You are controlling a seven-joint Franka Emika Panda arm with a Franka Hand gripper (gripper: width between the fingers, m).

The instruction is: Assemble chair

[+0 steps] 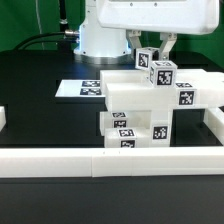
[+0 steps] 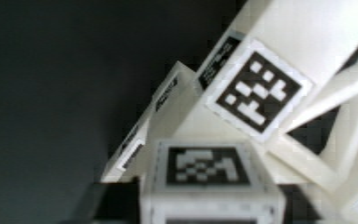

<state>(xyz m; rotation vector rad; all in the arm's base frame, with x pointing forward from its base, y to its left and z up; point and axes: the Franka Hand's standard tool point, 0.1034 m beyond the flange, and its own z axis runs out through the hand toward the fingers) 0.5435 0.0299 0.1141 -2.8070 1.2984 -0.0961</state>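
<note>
The chair (image 1: 140,112) stands in the middle of the black table as a partly joined stack of chunky white tagged parts, with a wide panel on top. Over the middle of its top, my gripper (image 1: 153,52) comes down from the arm and is shut on a small white tagged chair block (image 1: 158,70) that rests against the top of the stack. In the wrist view this block (image 2: 201,166) fills the space between my gripper's (image 2: 197,203) dark fingers, and a larger tagged face of the chair (image 2: 258,92) lies just beyond it.
The marker board (image 1: 84,89) lies flat behind the chair on the exterior view's left. White border rails run along the front (image 1: 100,160), the right (image 1: 214,125) and the left edge (image 1: 3,120). The robot base (image 1: 100,38) stands at the back.
</note>
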